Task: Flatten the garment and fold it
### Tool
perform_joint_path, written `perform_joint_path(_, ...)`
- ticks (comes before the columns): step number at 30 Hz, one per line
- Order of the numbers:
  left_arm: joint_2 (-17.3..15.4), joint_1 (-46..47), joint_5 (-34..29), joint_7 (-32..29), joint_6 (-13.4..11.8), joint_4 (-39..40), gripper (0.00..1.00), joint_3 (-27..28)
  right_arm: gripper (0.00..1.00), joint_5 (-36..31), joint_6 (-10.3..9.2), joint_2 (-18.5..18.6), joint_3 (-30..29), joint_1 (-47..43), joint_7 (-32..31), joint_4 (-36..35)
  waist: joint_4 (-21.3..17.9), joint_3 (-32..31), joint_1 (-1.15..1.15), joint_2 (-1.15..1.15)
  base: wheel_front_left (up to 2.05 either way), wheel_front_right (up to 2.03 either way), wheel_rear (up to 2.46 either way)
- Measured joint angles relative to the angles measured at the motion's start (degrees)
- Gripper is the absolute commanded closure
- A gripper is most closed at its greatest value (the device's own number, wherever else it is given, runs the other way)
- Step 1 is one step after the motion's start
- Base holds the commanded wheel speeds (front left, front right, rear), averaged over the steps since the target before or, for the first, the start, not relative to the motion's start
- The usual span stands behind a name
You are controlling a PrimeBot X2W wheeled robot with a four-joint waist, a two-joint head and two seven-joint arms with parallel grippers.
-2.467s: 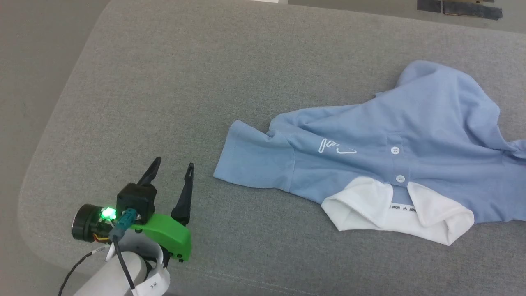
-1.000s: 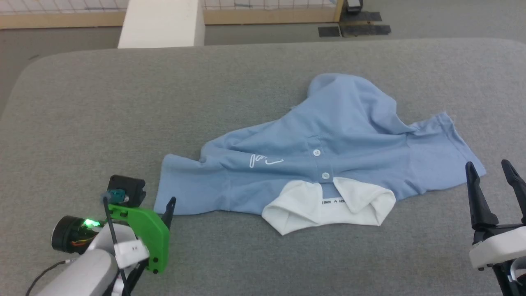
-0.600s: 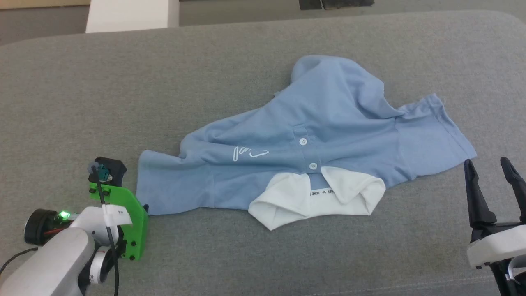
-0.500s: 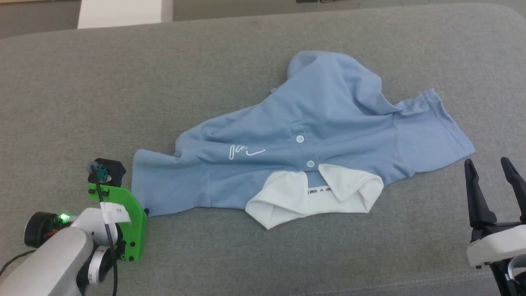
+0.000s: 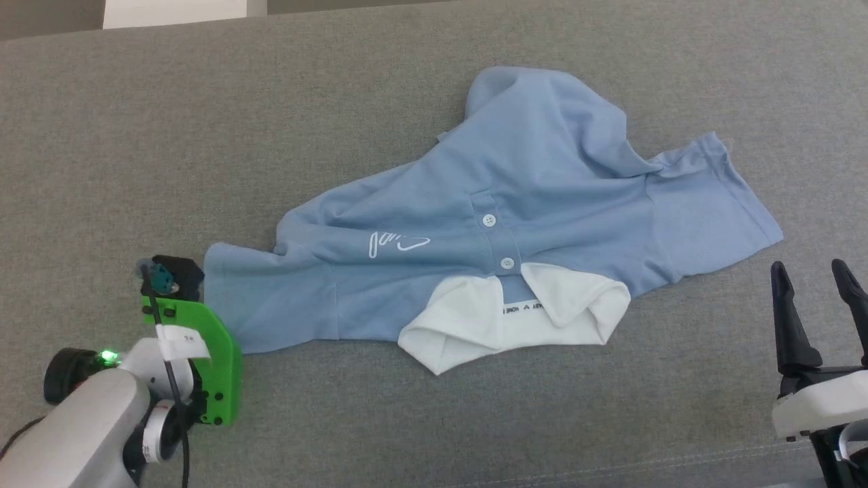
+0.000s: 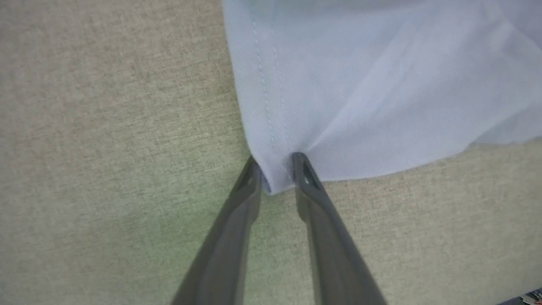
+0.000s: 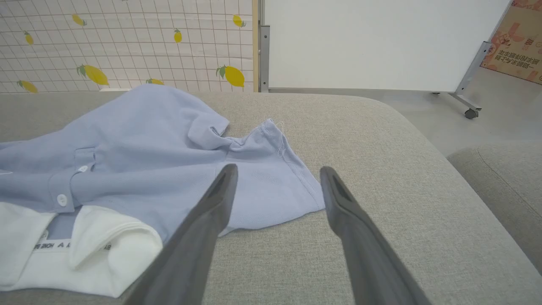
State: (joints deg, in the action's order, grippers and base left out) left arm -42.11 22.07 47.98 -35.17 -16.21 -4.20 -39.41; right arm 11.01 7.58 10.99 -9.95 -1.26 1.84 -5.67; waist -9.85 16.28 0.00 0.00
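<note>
One garment [image 6: 360,84] corner inside the left hand [image 6: 275,169].

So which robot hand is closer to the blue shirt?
Left. The left gripper pinches a sleeve corner of the shirt. The right gripper is open beside the other sleeve, not touching it.

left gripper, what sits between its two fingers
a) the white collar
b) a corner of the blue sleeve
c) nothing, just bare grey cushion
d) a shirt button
B: in the left wrist view the left gripper has its fingertips closed on the stitched corner of the garment, at the light blue sleeve hem.
</note>
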Motion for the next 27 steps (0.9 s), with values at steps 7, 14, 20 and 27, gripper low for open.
perform_joint_path(7, 1.34, -2.20, -0.81, 6.31, -1.71, 0.30, 1.00, 0.85, 0.00, 0.05, 0.00, 2.63, 0.07, -0.01, -3.49, 1.34, 1.27, -2.39, 0.00, 0.00, 0.00, 0.00, 0.00)
perform_joint_path(14, 1.15, -2.79, -3.96, 13.66, -5.42, 5.37, 1.00, 3.69, 0.00, 1.69, 0.00, 8.55, 0.42, -0.03, -14.62, 5.65, 4.25, -4.57, 0.00, 0.00, 0.00, 0.00, 0.00)
perform_joint_path(20, 0.29, -3.24, -4.33, 13.72, -6.93, 10.83, 1.00, 3.94, 0.00, 5.23, 0.00, 12.47, 0.96, 3.76, -27.29, 10.38, 7.06, -4.91, 0.00, 0.00, 0.00, 0.00, 0.00)
perform_joint_path(27, -0.11, -3.31, -5.52, 12.70, -7.53, 15.10, 1.00, 3.10, 0.00, 7.37, 0.00, 15.35, 1.26, 13.13, -38.99, 17.97, 9.14, -2.85, 0.00, 0.00, 0.00, 0.00, 0.00)
